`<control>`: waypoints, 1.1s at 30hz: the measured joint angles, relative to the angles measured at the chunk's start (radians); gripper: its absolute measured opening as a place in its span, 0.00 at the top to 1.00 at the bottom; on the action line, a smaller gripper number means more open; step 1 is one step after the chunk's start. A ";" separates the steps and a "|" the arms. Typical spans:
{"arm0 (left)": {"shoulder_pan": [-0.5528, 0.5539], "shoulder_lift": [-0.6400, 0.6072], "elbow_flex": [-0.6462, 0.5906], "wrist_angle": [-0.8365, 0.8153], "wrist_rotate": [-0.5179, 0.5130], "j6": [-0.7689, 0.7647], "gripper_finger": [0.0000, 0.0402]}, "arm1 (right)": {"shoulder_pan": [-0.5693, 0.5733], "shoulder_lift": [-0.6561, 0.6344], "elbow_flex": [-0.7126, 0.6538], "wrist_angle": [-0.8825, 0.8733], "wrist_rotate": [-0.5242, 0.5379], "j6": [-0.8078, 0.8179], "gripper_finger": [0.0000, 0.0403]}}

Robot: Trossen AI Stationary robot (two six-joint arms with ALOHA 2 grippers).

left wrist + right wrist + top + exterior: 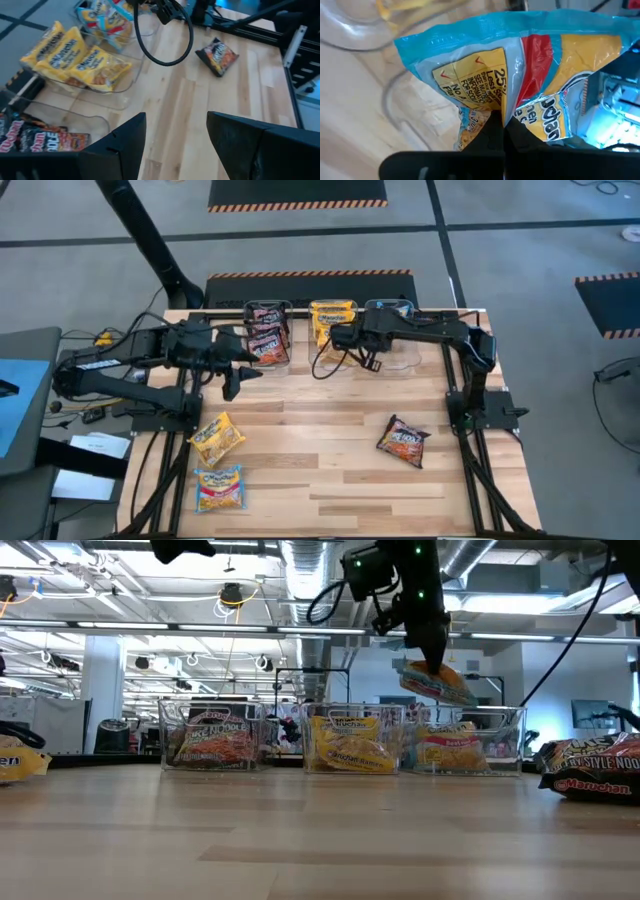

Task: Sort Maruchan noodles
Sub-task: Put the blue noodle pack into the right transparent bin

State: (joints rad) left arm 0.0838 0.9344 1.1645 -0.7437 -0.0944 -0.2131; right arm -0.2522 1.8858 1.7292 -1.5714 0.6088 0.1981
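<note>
Right gripper hangs above the right-hand tub at the table's far edge, fingers pinched tight on a blue-yellow packet that dangles over the tub's open top. In the low view this packet sits clear of the rim, tilted, with another blue-yellow packet already lying inside the tub. 3 clear tubs stand in a row along the far edge: the left tub holds dark red-black packets, the middle tub holds yellow-orange packets. Left gripper hovers over the table just in front of the left tub, near the far-left corner, fingers spread apart and holding nothing. Loose packets on the surface: 1 yellow-orange packet near the left edge, 1 blue-yellow packet with pink just nearer the front-left corner, and 1 dark red-black packet toward the right edge, well apart from the other 2.
</note>
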 joint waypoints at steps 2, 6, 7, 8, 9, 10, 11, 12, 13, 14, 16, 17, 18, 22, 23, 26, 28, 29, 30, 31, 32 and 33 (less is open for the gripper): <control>0.018 0.000 0.000 0.000 0.000 0.000 0.51 | -0.016 0.000 -0.011 0.000 0.015 0.000 1.00; 0.051 0.000 0.000 0.000 0.000 0.000 0.51 | -0.040 -0.001 -0.061 0.000 0.022 0.003 1.00; 0.058 0.000 0.000 0.000 0.000 0.000 0.51 | -0.045 -0.001 -0.075 0.000 0.022 0.003 1.00; 0.065 0.000 0.000 0.000 0.000 0.000 0.51 | -0.048 -0.001 -0.087 0.000 0.022 0.003 1.00; 0.071 0.000 0.000 0.000 0.000 0.000 0.51 | -0.051 0.000 -0.096 0.000 0.022 0.003 1.00; 0.077 0.000 0.000 0.000 0.000 0.000 0.51 | -0.052 0.000 -0.105 0.001 0.022 0.002 1.00; 0.081 0.000 0.000 0.000 0.000 0.000 0.51 | -0.052 0.000 -0.113 0.001 0.023 0.002 1.00; 0.087 0.000 0.000 0.000 0.001 0.000 0.51 | -0.054 0.000 -0.122 0.005 0.023 0.002 1.00; 0.092 0.000 0.000 0.000 0.000 0.000 0.51 | -0.058 0.000 -0.133 0.012 0.025 0.002 1.00; 0.098 0.000 0.000 0.000 0.000 0.000 0.51 | -0.059 0.000 -0.145 0.019 0.025 0.002 1.00; 0.107 0.000 0.000 0.000 0.000 0.001 0.51 | -0.066 0.000 -0.166 0.034 0.024 0.001 1.00; 0.111 0.000 0.000 0.000 0.000 0.001 0.51 | -0.071 0.000 -0.174 0.048 0.024 -0.003 1.00; 0.115 0.000 0.000 0.000 0.000 0.001 0.51 | -0.074 0.000 -0.183 0.067 0.024 -0.012 1.00; 0.124 0.000 0.000 0.000 0.000 0.001 0.51 | -0.093 0.000 -0.218 0.124 0.023 -0.044 1.00; 0.124 0.000 0.000 0.000 0.000 0.001 0.51 | -0.097 0.000 -0.226 0.140 0.023 -0.052 1.00; 0.124 0.000 0.000 0.000 0.000 0.001 0.51 | -0.112 0.000 -0.243 0.181 0.022 -0.082 1.00; 0.124 0.000 0.000 0.000 0.001 0.001 0.51 | -0.122 0.000 -0.254 0.204 0.022 -0.105 1.00; 0.124 0.000 0.000 0.000 0.000 0.001 0.51 | -0.127 0.000 -0.259 0.209 0.022 -0.119 1.00; 0.124 0.000 0.000 0.000 0.000 0.000 0.51 | -0.133 0.000 -0.264 0.211 0.022 -0.127 1.00; 0.124 0.000 0.000 0.000 0.000 0.001 0.51 | -0.140 0.000 -0.270 0.218 0.021 -0.131 1.00; 0.124 0.000 0.000 0.000 0.000 0.000 0.51 | -0.147 0.000 -0.278 0.226 0.018 -0.142 1.00; 0.124 0.000 0.000 0.000 0.000 0.001 0.51 | -0.155 0.000 -0.283 0.228 0.009 -0.154 1.00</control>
State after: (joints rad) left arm 0.2077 0.9340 1.1645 -0.7433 -0.0940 -0.2124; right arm -0.4072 1.8860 1.4466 -1.3432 0.6174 0.0445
